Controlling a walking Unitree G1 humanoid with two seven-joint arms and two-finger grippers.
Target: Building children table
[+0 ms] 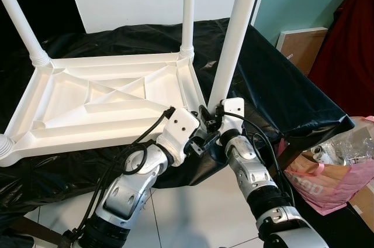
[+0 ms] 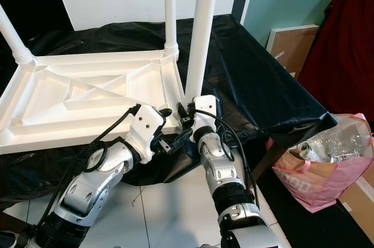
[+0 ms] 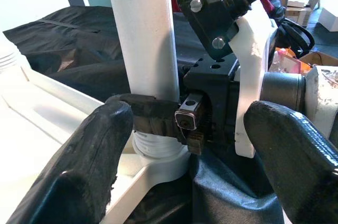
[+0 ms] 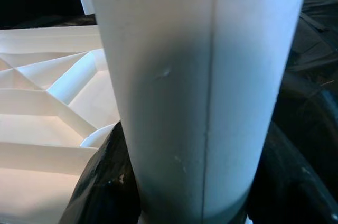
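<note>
Step in hand, by the look of it: seating the near-right leg (image 1: pixel 234 37) into its corner socket on the upturned white tabletop (image 1: pixel 99 104). Tabletop lay underside-up on the black-draped counter (image 1: pixel 280 90), near corner at the counter's front edge. Right gripper (image 3: pixel 158 121) clamped around the leg just above the threaded collar (image 3: pixel 158 147), fingers closed on the tube. Left gripper (image 3: pixel 185 129) spread wide, holding nothing, poised just beside the same joint. Far-right leg (image 1: pixel 188 8) and far-left leg (image 1: pixel 20 20) stood upright in their sockets; fourth corner collar (image 1: pixel 4 145) at the frame's left edge. Pink bag (image 1: pixel 339 169) on the floor to the right. Next move probably called for: twist the leg home while keeping it vertical, left gripper steadying the tabletop corner. Thread engagement not readable.
</note>
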